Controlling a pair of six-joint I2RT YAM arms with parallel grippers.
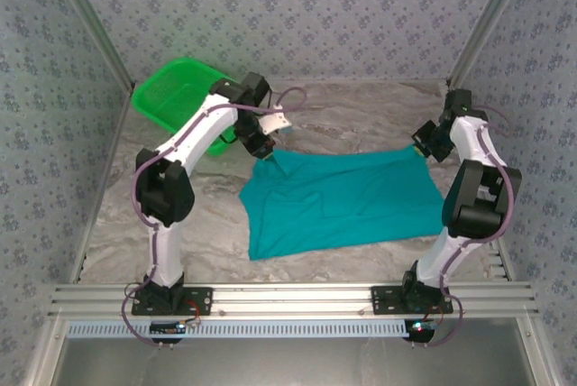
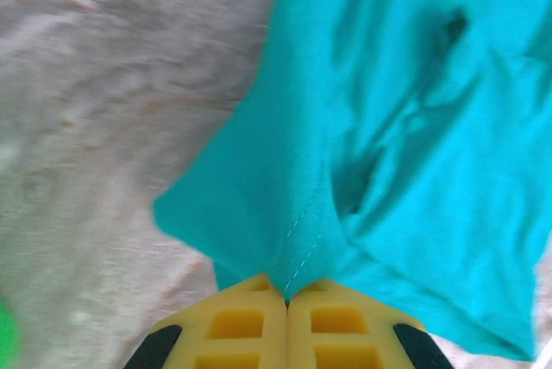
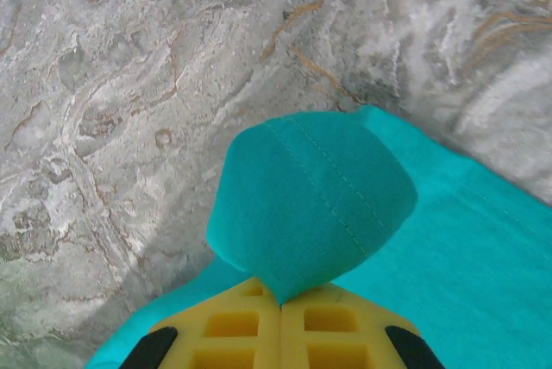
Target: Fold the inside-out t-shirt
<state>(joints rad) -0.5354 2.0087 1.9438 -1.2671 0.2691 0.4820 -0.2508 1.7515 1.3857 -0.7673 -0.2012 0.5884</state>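
From above, the teal t-shirt (image 1: pixel 338 201) lies spread on the marbled surface (image 1: pixel 180 224) between the two arms, with a plain teal face upward. The left gripper (image 1: pixel 264 144) meets its far left corner and the right gripper (image 1: pixel 424 145) its far right corner. A green basket (image 1: pixel 176 93) sits at the far left of the surface, apart from the t-shirt.

At the left wrist, the yellow fingers (image 2: pixel 237 326) are pressed together on a bunched fold of the t-shirt (image 2: pixel 414 128) — a line of pale stitching runs down into the pinch, and the cloth falls away in creases.

At the right wrist, the yellow fingers (image 3: pixel 233 326) are likewise clamped on a stitched hem corner of the t-shirt (image 3: pixel 310 205), which puffs into a rounded flap above the pinch — the rest lies flat to the right.
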